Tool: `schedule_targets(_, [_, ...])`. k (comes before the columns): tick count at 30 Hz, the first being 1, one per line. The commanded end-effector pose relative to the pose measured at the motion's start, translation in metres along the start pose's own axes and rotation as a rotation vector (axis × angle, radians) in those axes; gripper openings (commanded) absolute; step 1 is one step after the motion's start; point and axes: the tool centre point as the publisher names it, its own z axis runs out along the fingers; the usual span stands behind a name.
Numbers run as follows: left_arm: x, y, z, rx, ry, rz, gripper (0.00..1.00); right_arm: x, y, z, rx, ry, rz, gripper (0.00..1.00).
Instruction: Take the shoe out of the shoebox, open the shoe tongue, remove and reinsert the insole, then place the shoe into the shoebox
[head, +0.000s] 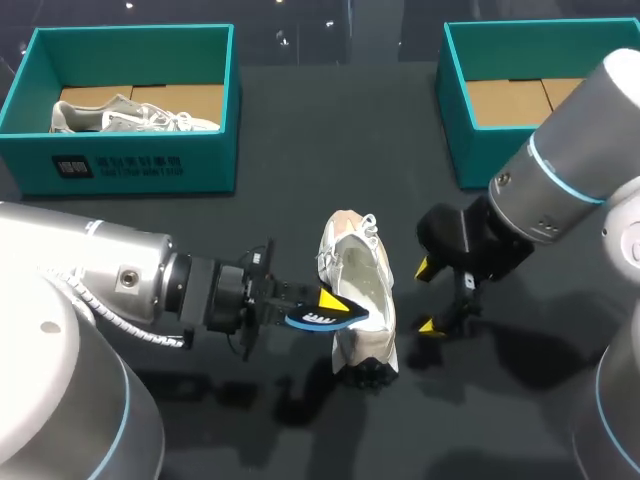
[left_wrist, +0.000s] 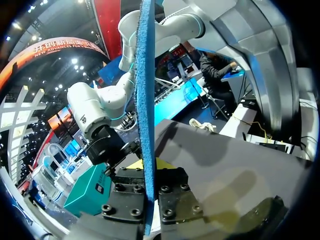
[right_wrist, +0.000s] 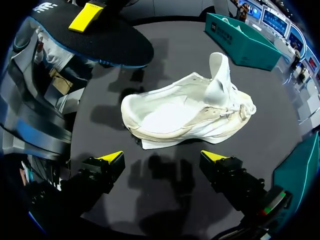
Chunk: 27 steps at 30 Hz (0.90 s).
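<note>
About half the job looks done: the shoe (right_wrist: 185, 112) is out on the tabletop (head: 300, 200), its tongue (right_wrist: 218, 70) is pulled up and back from the opening, and the insole (head: 312, 319) is out of it. Reinserting the insole and setting the shoe back in a box remain. The left claw (head: 325, 310) is clamped on the insole, one yellow tip pressed on its dark upper face. From that claw's own camera the insole shows edge-on as a thin blue strip running straight out between the fingers. Its free end hangs over the shoe's heel opening, so it lies crosswise to the shoe. The shoe sits between the two claws, just ahead of the right claw (right_wrist: 162, 157), which hovers low with its fingers spread wide and nothing between them. The shoe's long axis runs across the right claw's fingers. Its heel is at the end under the held insole, and its toe and laces are at the end pointing away towards the boxes. It seems to lean a little to one side, though I cannot tell how much. The empty shoebox (head: 462, 140) stands well beyond the right claw. The other shoebox (head: 130, 165), far beyond the left claw, holds a second shoe (head: 130, 118).
</note>
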Motion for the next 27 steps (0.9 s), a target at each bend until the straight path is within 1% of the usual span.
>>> schedule_targets(1, [-0.003, 0.01, 0.018, 0.003, -0.001, -0.003, 0.0, -0.005, 0.01, 0.013, 0.032, 0.006, 0.013, 1.0])
schedule_targets(14, [-0.001, 0.017, 0.019, 0.003, 0.002, -0.008, 0.0, 0.001, 0.015, 0.025, 0.02, 0.01, 0.024, 1.0])
schedule_targets(23, [0.0, 0.019, 0.019, 0.008, 0.004, -0.01, 0.0, 0.001, 0.016, 0.026, 0.019, 0.013, 0.019, 1.0])
schedule_targets(27, [0.0, 0.019, 0.019, 0.036, 0.014, -0.022, 0.0, 0.0, 0.016, 0.027, 0.018, 0.015, 0.021, 1.0])
